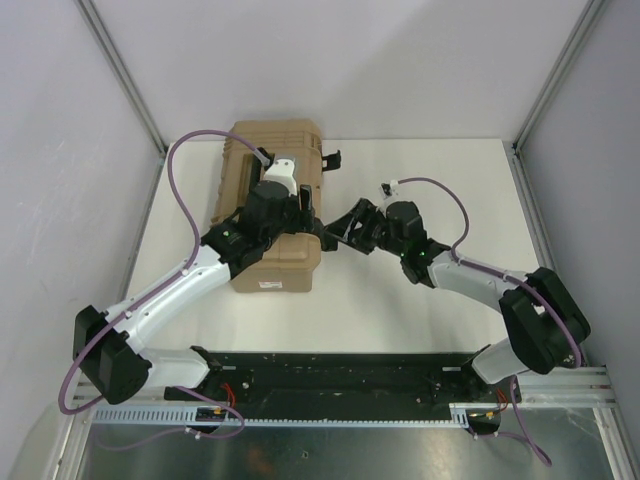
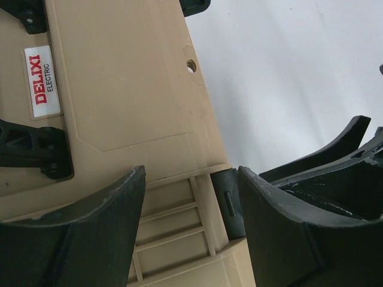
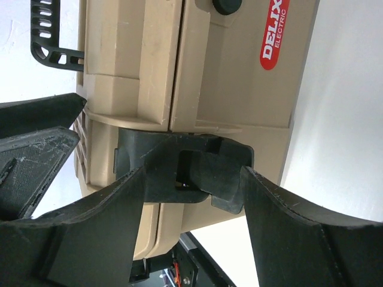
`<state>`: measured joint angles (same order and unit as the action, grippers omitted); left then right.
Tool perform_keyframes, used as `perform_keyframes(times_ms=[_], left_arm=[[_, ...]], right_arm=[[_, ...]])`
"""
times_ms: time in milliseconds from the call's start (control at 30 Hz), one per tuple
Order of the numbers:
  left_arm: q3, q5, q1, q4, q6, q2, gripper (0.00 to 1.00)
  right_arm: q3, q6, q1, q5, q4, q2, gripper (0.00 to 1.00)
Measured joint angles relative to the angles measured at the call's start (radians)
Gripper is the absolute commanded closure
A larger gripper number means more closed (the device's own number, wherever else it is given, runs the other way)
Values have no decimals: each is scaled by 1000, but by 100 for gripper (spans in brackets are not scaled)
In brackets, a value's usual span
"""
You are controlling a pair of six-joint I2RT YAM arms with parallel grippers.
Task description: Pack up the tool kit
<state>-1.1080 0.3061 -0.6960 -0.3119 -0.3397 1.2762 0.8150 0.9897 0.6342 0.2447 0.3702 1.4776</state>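
Observation:
The tool kit (image 1: 245,160) is a big tan ribbed case lying shut at the table's back left, with a red-white label (image 2: 42,82). My left gripper (image 1: 305,215) hangs over its right edge. In the left wrist view the left gripper (image 2: 191,200) is open, its jaws straddling the tan ribbed edge (image 2: 173,230) and a black latch part (image 2: 229,203). My right gripper (image 1: 335,235) meets the same side from the right. It (image 3: 192,173) stands open around a black latch (image 3: 179,164) on the case (image 3: 239,89). A black slotted piece (image 3: 51,36) sticks out further along.
White tabletop (image 1: 420,300) spreads to the right of the case. A black base rail (image 1: 330,370) runs along the near edge. Grey walls and metal posts (image 1: 125,75) close in the back and sides. A purple cable (image 1: 190,200) loops beside the left arm.

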Motion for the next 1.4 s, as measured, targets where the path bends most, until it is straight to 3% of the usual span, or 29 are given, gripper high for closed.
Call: perform_keyframes(times_ms=[200,600,867,1033,1400], left_arm=[[2,0,0,3,0,0,32],[10,0,0,13,0,-5,33],[6,-13,3,-2,11,-20,32],[-3,-39,2,-101,35,-65,34],[-1,-76,-16,-180,84,-110,41]], right_arm=[[9,19,-2,8,34,27,33],[-2,107,5,35,124,47,50],[-24,69,12,-12,2,-14,59],[-26,47,14,-39,-51,-32,66],[-27,42,4,-26,4,11,83]])
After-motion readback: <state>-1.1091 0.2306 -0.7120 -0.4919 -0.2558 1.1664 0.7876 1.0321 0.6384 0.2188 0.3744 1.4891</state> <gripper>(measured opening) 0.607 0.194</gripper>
